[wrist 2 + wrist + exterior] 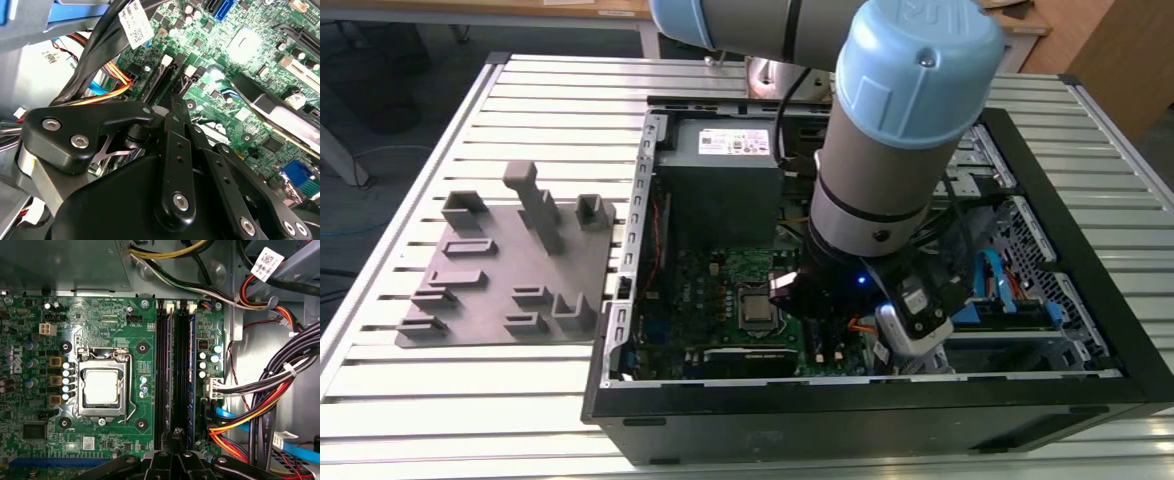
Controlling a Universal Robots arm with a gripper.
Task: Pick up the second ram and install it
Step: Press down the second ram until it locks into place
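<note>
Tool (176, 452) low over the sockets (161, 375); grip shut, empty. Second ram (191, 375), at 3 o'clock of them, looks seated: light, stiff, fragile; hold by its long edges.

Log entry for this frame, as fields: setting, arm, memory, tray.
setting: open computer case lying on a slatted table
arm: reaches down into the case; gripper hangs over one end of the memory sockets, in the first wrist view
memory: a blue-edged stick stands in one socket, beside a black socket that looks empty; cannot tell whether it is the second ram
processor socket: beside the memory sockets, apart from the gripper
tray: grey moulded tray on the table, at the exterior view's left of the case
</note>
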